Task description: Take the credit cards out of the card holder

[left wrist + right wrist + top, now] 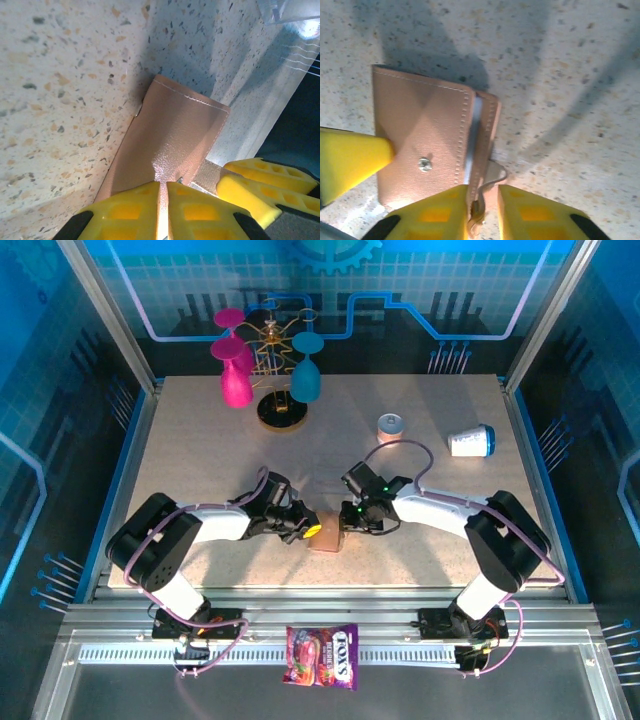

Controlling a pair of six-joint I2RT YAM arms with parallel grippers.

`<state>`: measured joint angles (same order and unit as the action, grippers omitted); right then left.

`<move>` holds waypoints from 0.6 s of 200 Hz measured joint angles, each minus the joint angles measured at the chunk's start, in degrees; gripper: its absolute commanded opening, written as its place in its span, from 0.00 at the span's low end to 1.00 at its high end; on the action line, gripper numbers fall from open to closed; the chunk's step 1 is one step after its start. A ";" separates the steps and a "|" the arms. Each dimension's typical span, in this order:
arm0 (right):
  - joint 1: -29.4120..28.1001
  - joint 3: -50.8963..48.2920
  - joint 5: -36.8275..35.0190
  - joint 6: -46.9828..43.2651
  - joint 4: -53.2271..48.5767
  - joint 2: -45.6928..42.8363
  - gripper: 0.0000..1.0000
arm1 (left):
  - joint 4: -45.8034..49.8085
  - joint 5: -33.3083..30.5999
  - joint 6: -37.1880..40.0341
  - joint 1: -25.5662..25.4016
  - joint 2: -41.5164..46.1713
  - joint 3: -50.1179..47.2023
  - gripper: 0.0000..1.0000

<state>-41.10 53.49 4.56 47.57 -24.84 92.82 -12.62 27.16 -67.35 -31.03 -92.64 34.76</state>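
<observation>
Tan card holder (327, 538); can (390, 425), tipped cup (470, 441), goblet rack (279, 412) well behind.

"FOX'S" on the candy bag (322, 655)

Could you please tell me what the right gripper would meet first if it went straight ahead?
The card holder: its strap sits between the right gripper's fingers, so contact seems immediate; the table lies beyond.

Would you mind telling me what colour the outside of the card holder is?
The card holder is tan-brown, best seen from the right wrist.
</observation>
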 measured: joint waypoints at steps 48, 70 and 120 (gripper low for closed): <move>0.68 -1.81 0.28 0.26 0.15 -0.04 0.29 | 0.98 -0.37 0.20 -0.02 0.00 0.68 0.14; 0.68 -2.38 1.31 0.94 1.86 0.00 0.29 | 1.40 -0.37 0.20 -0.02 0.00 0.90 0.14; 1.18 -5.29 4.79 2.99 6.47 1.68 0.26 | 1.68 -0.50 0.20 -0.02 0.00 1.09 0.14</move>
<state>-39.92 48.21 9.34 50.57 -18.37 94.50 -10.94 26.65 -67.16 -31.05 -92.64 35.86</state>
